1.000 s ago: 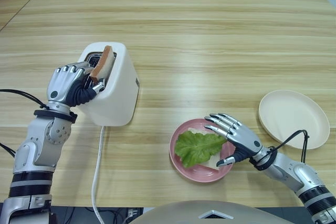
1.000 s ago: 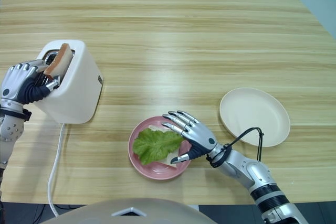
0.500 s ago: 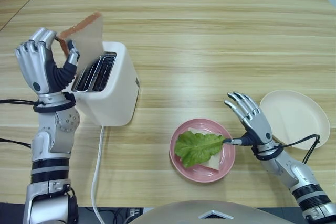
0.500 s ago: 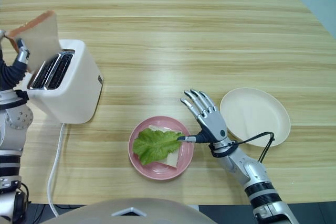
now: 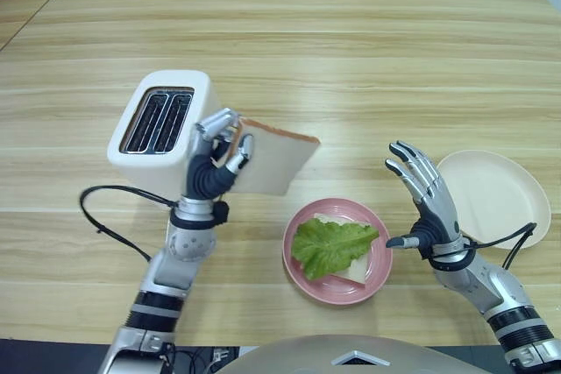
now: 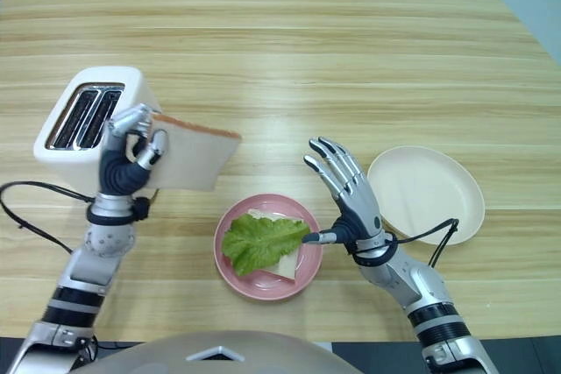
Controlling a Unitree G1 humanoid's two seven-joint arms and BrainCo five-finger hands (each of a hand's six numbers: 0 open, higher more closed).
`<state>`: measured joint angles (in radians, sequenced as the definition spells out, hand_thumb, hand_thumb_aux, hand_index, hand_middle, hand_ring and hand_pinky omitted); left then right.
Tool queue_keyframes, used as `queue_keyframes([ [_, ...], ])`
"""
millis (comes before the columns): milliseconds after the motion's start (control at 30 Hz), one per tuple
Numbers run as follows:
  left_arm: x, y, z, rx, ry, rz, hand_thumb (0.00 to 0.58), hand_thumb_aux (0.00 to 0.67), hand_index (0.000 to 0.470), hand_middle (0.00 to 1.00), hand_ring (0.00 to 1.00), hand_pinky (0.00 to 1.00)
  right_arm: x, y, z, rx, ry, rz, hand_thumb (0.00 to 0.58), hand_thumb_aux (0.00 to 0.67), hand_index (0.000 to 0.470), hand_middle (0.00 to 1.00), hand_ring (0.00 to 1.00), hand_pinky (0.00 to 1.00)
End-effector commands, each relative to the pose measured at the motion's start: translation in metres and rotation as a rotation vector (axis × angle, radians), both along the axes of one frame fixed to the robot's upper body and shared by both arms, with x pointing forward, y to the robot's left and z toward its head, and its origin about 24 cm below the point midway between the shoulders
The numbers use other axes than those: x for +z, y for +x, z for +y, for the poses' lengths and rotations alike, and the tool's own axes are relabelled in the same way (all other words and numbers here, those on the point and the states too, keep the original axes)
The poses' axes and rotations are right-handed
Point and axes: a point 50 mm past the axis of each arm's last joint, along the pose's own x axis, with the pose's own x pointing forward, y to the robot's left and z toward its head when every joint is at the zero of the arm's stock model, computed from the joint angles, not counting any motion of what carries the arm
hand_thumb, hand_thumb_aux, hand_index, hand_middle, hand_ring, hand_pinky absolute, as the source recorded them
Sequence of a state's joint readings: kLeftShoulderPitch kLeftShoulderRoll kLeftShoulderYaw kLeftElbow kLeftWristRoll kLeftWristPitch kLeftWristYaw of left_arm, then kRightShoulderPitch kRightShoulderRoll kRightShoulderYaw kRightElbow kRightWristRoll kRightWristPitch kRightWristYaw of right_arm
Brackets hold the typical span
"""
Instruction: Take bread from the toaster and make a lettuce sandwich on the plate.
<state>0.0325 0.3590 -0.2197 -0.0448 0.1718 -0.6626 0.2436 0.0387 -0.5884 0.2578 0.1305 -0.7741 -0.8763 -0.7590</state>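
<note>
A white toaster point(image 5: 160, 125) stands at the left of the wooden table, its slots showing no bread. My left hand point(image 5: 217, 159) is just right of it, shut on a slice of bread point(image 5: 273, 161) held in the air, up and left of the pink plate point(image 5: 304, 274). On that plate a lettuce leaf point(image 5: 329, 245) lies over a slice of white bread point(image 5: 354, 271). My right hand point(image 5: 424, 200) is open, fingers spread and raised, just right of the pink plate and touching nothing.
A cream plate point(image 5: 490, 193) sits at the right, close behind my right hand. The toaster's white cord point(image 6: 24, 223) loops over the table at the left front. The far half of the table point(image 5: 351, 32) is bare wood.
My left hand lifted the bread slice out of the toaster and carried it right, towards the pink plate. My right hand drew back from the lettuce and rose, fingers spread.
</note>
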Motion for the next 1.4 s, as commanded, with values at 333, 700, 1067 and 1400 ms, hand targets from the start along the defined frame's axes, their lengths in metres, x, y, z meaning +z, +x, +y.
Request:
queue_keyframes([
  [333,-0.046,-0.032,-0.042,-0.297,0.03,0.318,0.58,0.67,0.47,1.0,1.0,1.0,0.0,-0.004,0.011,0.177,-0.053,0.089,0.0,0.0,0.0,0.0,0.0,0.0],
  [700,-0.037,-0.034,-0.04,-0.5,0.233,0.299,0.58,0.67,0.47,1.0,1.0,1.0,0.0,0.0,0.014,0.19,-0.063,0.096,0.0,0.0,0.0,0.0,0.0,0.0],
  [1067,-0.01,0.011,-0.034,-0.612,0.528,0.178,0.58,0.67,0.47,1.0,1.0,1.0,-0.004,-0.002,0.015,0.199,-0.059,0.113,0.0,0.0,0.0,0.0,0.0,0.0],
  [1400,-0.045,0.033,-0.054,-0.796,0.695,0.308,0.58,0.67,0.47,1.0,1.0,1.0,-0.003,-0.012,0.017,0.297,-0.063,0.139,0.0,0.0,0.0,0.0,0.0,0.0],
])
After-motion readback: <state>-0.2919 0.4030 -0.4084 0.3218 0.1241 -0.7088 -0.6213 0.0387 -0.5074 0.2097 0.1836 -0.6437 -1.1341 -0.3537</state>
